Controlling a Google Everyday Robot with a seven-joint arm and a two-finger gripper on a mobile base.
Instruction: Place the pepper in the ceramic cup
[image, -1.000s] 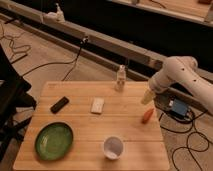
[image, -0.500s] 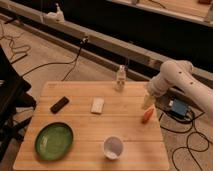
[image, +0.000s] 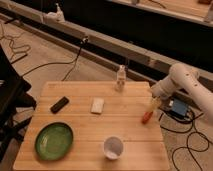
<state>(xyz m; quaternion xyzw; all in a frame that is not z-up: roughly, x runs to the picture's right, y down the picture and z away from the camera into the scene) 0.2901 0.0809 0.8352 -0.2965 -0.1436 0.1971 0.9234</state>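
Camera view, and here is the white arm (image: 182, 80), smooth and rounded, reaching in from the right over the edge of the table (image: 100, 131), a pale wooden top of plank-like strips. The gripper (image: 152, 104) hangs at the table's right side, pale fingers pointing down and spread apart, holding nothing. Right below its tips lies the pepper (image: 145, 118), a small tapered red-orange sliver on the wood near the right edge; whether the fingertips touch it I cannot tell. The ceramic cup (image: 113, 147) stands upright near the front edge, round and white, mouth up, its pale interior showing, well apart from the pepper. To the left sits the green plate (image: 54, 141), round and glossy, much wider than the cup, only its own green surface showing. Further back lie a flat black oblong object (image: 59, 104) and a small white rectangular block (image: 97, 105), and a small clear bottle (image: 120, 79) stands upright by the far edge. Off the table, the floor is grey and speckled, with dark cables (image: 195, 142) looping across it, and a blue box (image: 178, 108) sits just beyond the gripper. A long pale rail (image: 100, 42) runs diagonally behind, and a dark frame (image: 10, 100) stands at the left.
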